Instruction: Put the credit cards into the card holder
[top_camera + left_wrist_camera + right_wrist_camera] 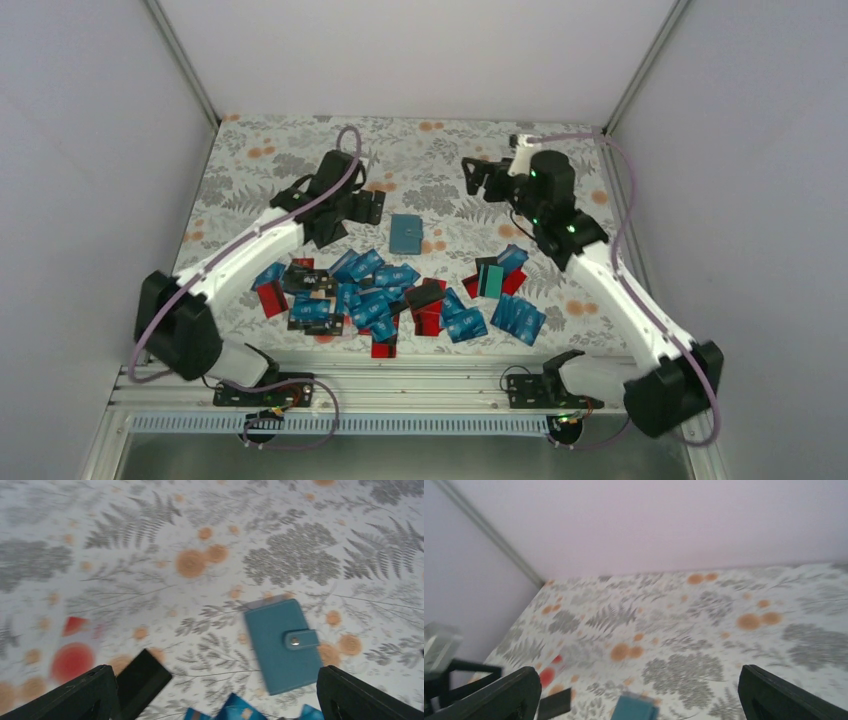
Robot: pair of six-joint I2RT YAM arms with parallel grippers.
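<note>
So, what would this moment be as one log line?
left claw: open, empty | right claw: open, empty | card holder: closed, lying on table between claws | credit cards: scattered on table, none held

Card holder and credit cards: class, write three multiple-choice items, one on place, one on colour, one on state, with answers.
1. Where does the card holder lie? A atop the card heap; B on the table beyond the credit cards; C in a pincer.
2. Most cards are: A blue; B yellow; C white.
3. The holder is: A spread open; B closed, tab snapped; C torn apart.
Answers: B, it lies alone behind the heap; A, blue outnumbers red and black; B, the left wrist view shows its tab fastened.
</note>
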